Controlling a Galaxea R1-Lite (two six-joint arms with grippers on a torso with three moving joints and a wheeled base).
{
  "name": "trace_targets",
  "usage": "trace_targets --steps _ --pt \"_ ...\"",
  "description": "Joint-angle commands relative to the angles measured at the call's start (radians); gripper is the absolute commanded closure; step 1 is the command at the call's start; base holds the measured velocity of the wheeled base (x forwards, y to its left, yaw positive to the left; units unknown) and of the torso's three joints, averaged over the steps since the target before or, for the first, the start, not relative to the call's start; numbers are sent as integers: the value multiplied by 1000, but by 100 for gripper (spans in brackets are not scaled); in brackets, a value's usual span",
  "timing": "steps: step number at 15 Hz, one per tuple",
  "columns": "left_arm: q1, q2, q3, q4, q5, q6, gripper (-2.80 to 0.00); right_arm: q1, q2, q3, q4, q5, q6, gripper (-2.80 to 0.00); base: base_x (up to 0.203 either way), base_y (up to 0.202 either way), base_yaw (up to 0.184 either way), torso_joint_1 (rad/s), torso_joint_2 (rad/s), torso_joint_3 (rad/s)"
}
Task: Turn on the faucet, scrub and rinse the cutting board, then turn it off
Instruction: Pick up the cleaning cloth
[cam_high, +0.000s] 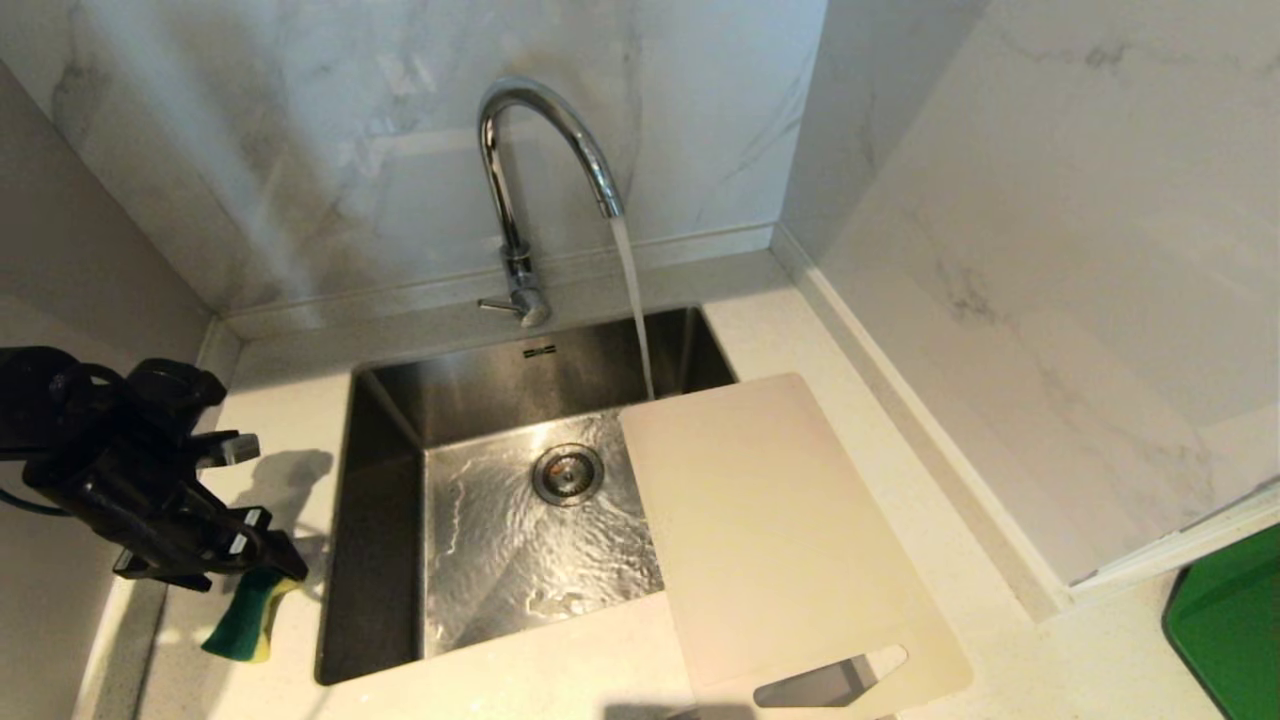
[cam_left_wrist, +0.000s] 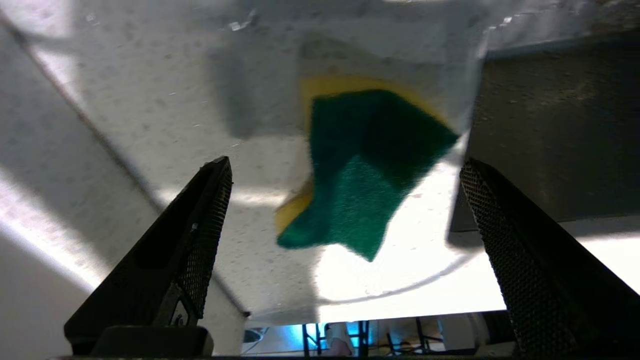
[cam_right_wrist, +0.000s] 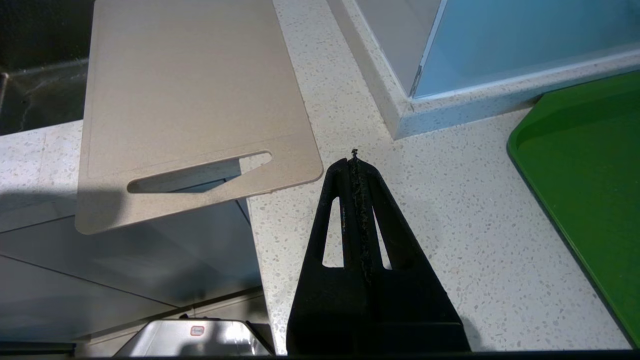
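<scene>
While water runs from the one faucet (cam_high: 545, 150) into the sink (cam_high: 380, 520), the head view shows the left claw (cam_high: 245, 495) at nine o'clock of the basin, above one sponge (cam_high: 243, 618) on the desk (cam_high: 560, 680). The single cutting board (cam_high: 775, 530) lies at three o'clock, long axis running twelve to six, slot nearest.

In the left wrist view, the fingers (cam_left_wrist: 200, 235) stand wide apart, the sponge between them, unheld.

In the right wrist view, the right claw (cam_right_wrist: 355, 165) is pressed together, nearer the board's slot; one green tray (cam_right_wrist: 590, 200) sits beside.
</scene>
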Motion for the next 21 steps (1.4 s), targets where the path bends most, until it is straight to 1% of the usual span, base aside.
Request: trace_targets --steps 1,12,15,18,21 --pt "2 17 -6 4 -4 -1 -280 1 0 0 -1 0 0 0 0 0 0 0 0 0" --pt "16 27 -17 6 -7 25 -280 1 0 0 -1 -1 0 0 0 0 0 0 0 0" --pt "18 31 -17 4 -6 51 -280 1 0 0 -1 -1 0 0 0 0 0 0 0 0" --pt "19 36 -17 3 -7 51 -280 1 0 0 -1 0 0 0 0 0 0 0 0 0" --pt "34 40 -17 1 -13 53 -280 1 0 0 -1 0 0 0 0 0 0 0 0 0"
